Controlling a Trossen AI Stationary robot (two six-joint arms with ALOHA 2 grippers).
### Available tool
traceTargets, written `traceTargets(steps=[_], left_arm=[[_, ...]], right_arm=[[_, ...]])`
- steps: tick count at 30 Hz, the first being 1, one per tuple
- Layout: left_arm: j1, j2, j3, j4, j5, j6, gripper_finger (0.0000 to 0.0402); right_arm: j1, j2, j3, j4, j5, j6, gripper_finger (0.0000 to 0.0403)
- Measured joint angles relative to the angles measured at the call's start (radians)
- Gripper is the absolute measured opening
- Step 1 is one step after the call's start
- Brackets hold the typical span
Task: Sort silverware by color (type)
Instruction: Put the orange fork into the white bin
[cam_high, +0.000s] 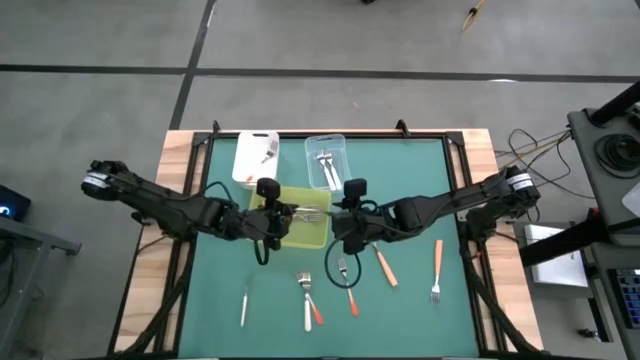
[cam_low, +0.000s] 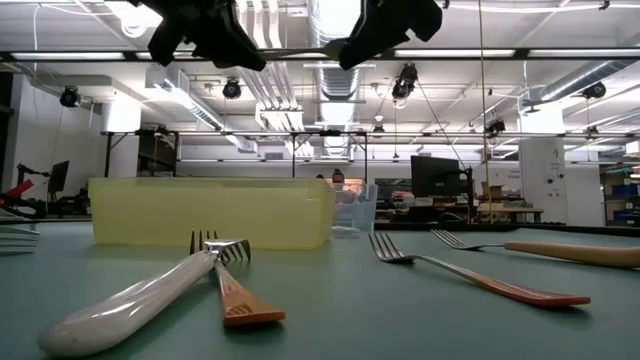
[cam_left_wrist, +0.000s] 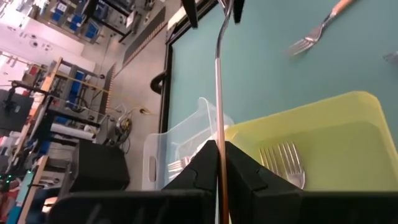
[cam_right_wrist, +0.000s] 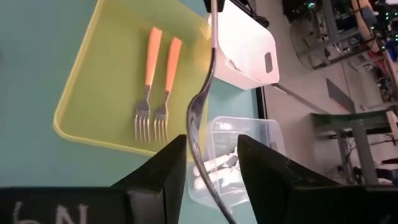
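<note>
Two orange-handled forks (cam_right_wrist: 153, 87) already lie in your yellow-green plastic tray (cam_high: 312, 236). Left gripper (cam_high: 283, 213) is clamped on an all-silver fork (cam_right_wrist: 202, 99) above it; right gripper's (cam_high: 338, 215) fingers stand apart around its head. Six utensils wait near you.

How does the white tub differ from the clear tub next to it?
The white tub is opaque; the clear tub is see-through. In the high view, the white tub lies left of the clear tub. The white tub shows one utensil; the clear tub holds several forks. Both are rectangular and sit at the far edge of the mat, behind the yellow tray.
</note>
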Motion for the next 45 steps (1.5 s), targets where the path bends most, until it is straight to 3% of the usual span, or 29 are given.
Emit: traceTargets(steps=[6,13,19,25,29,35,40,45], left_arm=[[0.000,0.000,0.000,0.019,0.001,0.000,0.0000],[0.001,-0.001,0.000,0.026,0.001,0.008,0.0000],[0.002,-0.001,0.000,0.036,0.006,-0.009,0.0008],[0.002,-0.005,0.001,0.047,0.018,-0.063,0.0060],[0.003,-0.018,0.001,0.043,0.093,-0.069,0.0107],[0.037,-0.081,0.001,0.012,0.117,-0.060,0.0150],[0.093,-0.183,0.000,-0.046,0.226,-0.070,0.0161],[0.177,-0.279,0.000,-0.053,0.473,-0.175,0.0162]], right_arm=[[-0.002,0.000,0.000,0.000,0.000,-0.046,0.0122],[-0.002,0.001,-0.001,-0.007,-0.018,-0.109,0.0028],[-0.001,0.003,-0.002,-0.006,-0.017,-0.183,0.0011],[-0.001,0.003,-0.002,-0.005,0.035,-0.271,0.0009],[-0.001,0.001,-0.002,-0.049,0.088,-0.382,0.0009],[-0.003,-0.003,-0.002,-0.130,0.251,-0.473,0.0008],[-0.007,-0.012,0.000,-0.231,0.311,-0.513,0.0007],[-0.004,-0.009,0.000,-0.284,0.305,-0.685,0.0007]])
